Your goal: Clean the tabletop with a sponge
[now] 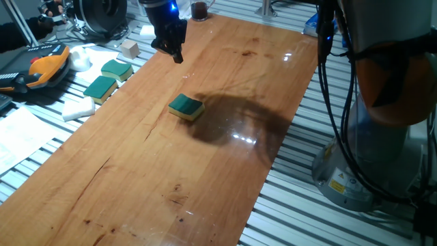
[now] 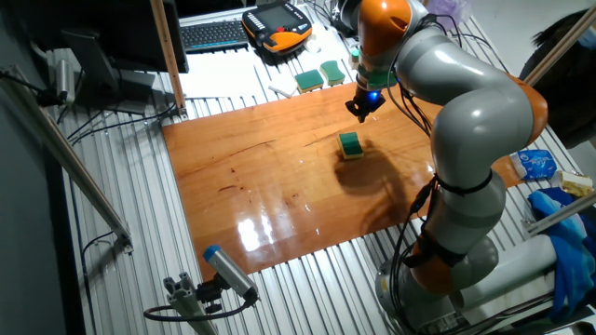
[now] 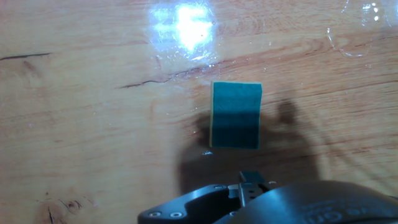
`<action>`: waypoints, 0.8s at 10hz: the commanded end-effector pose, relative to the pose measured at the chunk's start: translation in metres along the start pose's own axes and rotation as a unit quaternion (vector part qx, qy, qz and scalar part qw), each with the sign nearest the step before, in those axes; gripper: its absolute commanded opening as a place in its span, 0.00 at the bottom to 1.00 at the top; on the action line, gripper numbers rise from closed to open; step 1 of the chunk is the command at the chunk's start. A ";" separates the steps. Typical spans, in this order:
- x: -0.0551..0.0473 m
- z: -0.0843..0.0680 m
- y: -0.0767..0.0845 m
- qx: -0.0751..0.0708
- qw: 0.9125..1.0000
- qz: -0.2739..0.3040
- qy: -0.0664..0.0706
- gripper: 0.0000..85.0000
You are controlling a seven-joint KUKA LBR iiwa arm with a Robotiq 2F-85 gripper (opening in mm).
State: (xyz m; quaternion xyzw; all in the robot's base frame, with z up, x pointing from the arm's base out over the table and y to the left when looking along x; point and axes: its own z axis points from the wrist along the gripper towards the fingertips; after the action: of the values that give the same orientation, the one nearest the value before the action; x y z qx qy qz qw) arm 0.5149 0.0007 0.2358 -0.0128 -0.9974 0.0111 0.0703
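The sponge (image 1: pixel 186 106), dark teal-green on top with a yellow base, lies flat on the reddish-brown tabletop (image 1: pixel 136 171), near its middle. It also shows in the other fixed view (image 2: pixel 350 143) and in the hand view (image 3: pixel 236 114). My gripper (image 1: pixel 175 53) hangs above the board, apart from the sponge and toward the far end; it also shows in the other fixed view (image 2: pixel 362 109). It holds nothing. Its fingers are dark and small, and the hand view shows only the hand's housing, but the jaws are shut.
Two more green-and-yellow sponges (image 1: pixel 109 77) and a white foam block (image 1: pixel 78 108) lie on the ribbed slats left of the board. An orange pendant (image 1: pixel 41 67) and a small wooden cube (image 1: pixel 128 48) are there too. The arm's base (image 1: pixel 382 137) stands at the right.
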 end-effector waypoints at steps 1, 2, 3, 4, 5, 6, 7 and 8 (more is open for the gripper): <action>0.000 0.000 0.000 0.000 1.000 -0.007 0.001 0.00; 0.000 0.000 0.000 -0.006 1.000 -0.014 -0.002 0.00; 0.000 0.000 0.000 -0.041 0.999 -0.015 -0.010 0.00; 0.000 0.000 0.000 -0.038 0.999 -0.013 -0.017 0.00; 0.000 0.000 0.000 -0.026 1.000 -0.008 -0.016 0.00; 0.000 0.000 0.000 -0.012 1.000 -0.005 -0.010 0.00; 0.000 0.000 0.000 -0.010 1.000 -0.006 -0.001 0.00; 0.000 0.000 0.000 -0.003 1.000 -0.005 -0.001 0.00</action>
State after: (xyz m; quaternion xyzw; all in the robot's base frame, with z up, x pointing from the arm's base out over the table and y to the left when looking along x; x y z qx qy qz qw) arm 0.5148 0.0004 0.2357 -0.0081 -0.9975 0.0073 0.0697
